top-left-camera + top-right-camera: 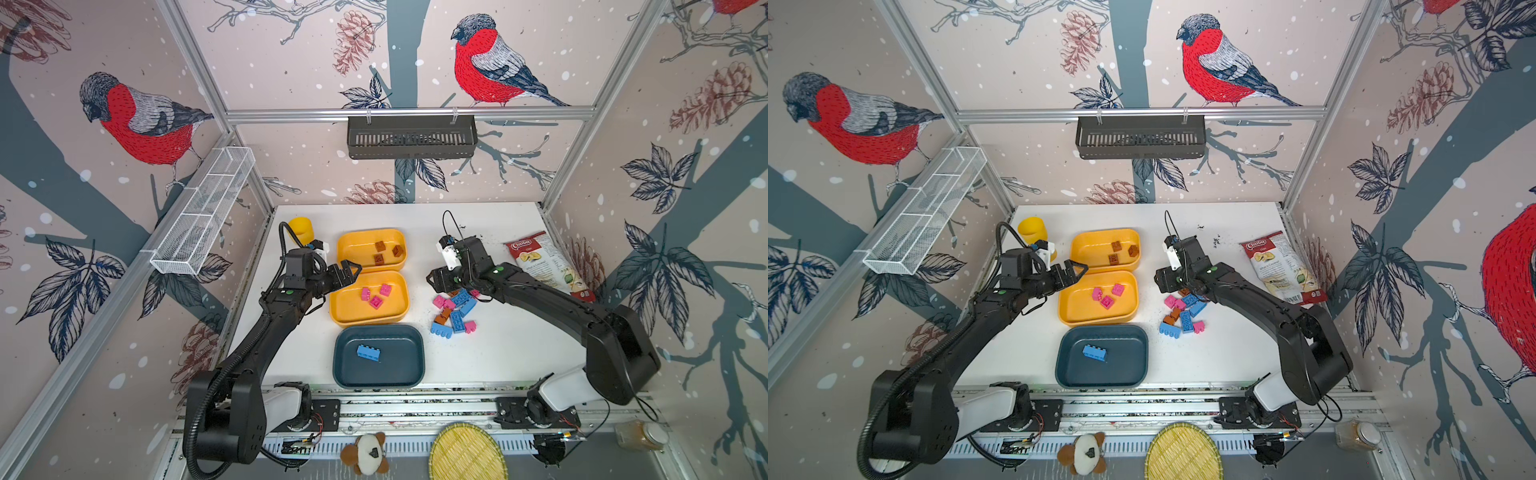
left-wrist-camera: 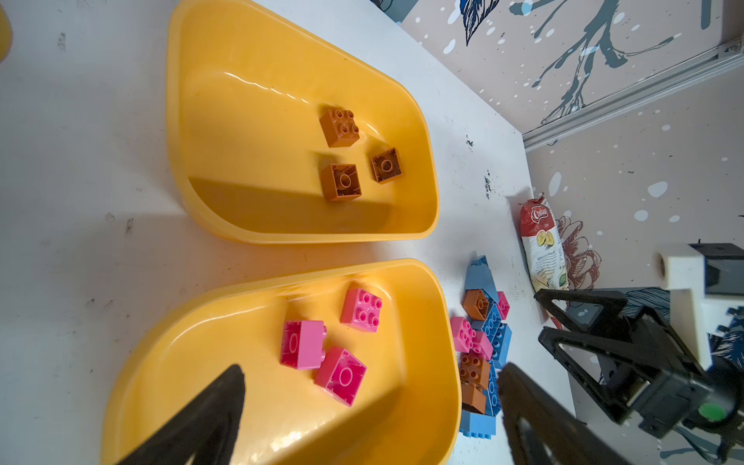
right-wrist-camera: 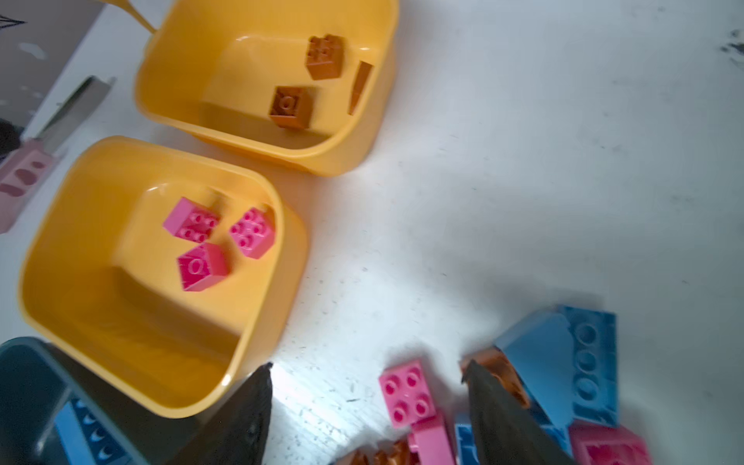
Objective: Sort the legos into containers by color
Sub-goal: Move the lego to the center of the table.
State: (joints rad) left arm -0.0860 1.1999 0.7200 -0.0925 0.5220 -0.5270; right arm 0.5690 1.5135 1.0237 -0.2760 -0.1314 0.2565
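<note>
Three brown legos (image 1: pixel 386 251) lie in the far yellow container (image 1: pixel 341 249) and three pink ones (image 1: pixel 376 294) in the near yellow container (image 1: pixel 353 311). One blue brick (image 1: pixel 368 352) rests in the teal container (image 1: pixel 395 365). A mixed pile of blue, pink and brown legos (image 1: pixel 455 311) sits on the table to their right. My left gripper (image 1: pixel 351 270) hangs open and holds nothing, over the left rims of the yellow containers (image 2: pixel 372 368). My right gripper (image 3: pixel 368 366) stands open over the pile's far edge. A pink brick (image 3: pixel 406 392) lies on the table between its fingers, untouched.
A chips bag (image 1: pixel 544 264) lies at the table's right edge and a yellow goblet (image 1: pixel 301 229) stands at the back left. In front of the rail are a woven bamboo tray (image 1: pixel 467 453), a plush toy (image 1: pixel 368 453) and a jar (image 1: pixel 642 434).
</note>
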